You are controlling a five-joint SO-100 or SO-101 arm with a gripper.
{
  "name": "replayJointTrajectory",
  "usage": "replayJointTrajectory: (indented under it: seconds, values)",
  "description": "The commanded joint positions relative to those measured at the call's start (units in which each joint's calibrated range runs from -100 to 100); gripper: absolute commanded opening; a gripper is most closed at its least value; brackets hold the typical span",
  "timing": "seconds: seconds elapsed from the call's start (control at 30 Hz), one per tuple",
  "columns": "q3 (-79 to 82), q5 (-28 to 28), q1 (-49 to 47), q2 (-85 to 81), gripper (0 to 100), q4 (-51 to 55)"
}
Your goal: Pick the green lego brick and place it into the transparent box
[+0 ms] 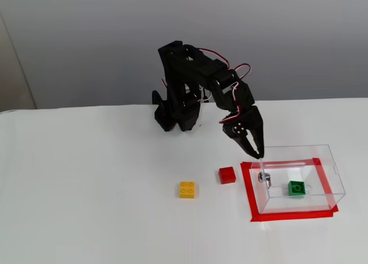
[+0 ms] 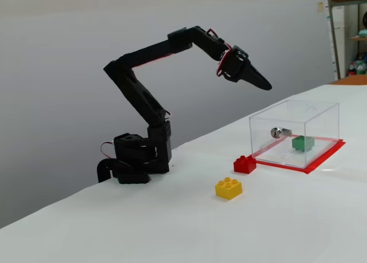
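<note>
The small square bright-green plastic lego brick (image 1: 296, 187) (image 2: 303, 142) lies flat on the floor of the clear plastic rectangular box (image 1: 330, 171) (image 2: 321, 111), hollow underside up, toward the box's right half in a fixed view. It touches none of the walls. A small metal fitting (image 1: 264, 177) (image 2: 276, 131) sits on the box's left wall in that same view. The box stands on the white table (image 1: 86, 189) (image 2: 172, 228) inside a red tape outline (image 1: 247, 189) (image 2: 312, 165).

Just left of the tape lies a red plastic brick (image 1: 227, 175) (image 2: 245, 164); further left and slightly nearer the camera, well apart from the box, lies a yellow four-stud plastic brick (image 1: 187, 189) (image 2: 229, 187).

The black arm's gripper (image 1: 260, 155) (image 2: 267, 86) hangs in the air above the table — outside the box, above its far left corner. Its fingers (image 1: 255, 142) point down toward the box rim, drawn together to a point and holding nothing. The arm's base (image 1: 175, 114) (image 2: 135, 160) stands at the far side of the table.
</note>
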Motion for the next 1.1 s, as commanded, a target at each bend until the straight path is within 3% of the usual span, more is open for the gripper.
replayJointTrajectory:
  seconds: [0.0,0.3,0.6,1.07]
  values:
    - [5.34,0.25,6.48,-9.80,1,1.64]
    - [18.90,-0.22,24.30,-28.29,1,7.21]
    - [26.67,-0.27,35.09,-36.95,1,11.82]
    - [39.42,0.15,38.72,-54.43,1,11.12]
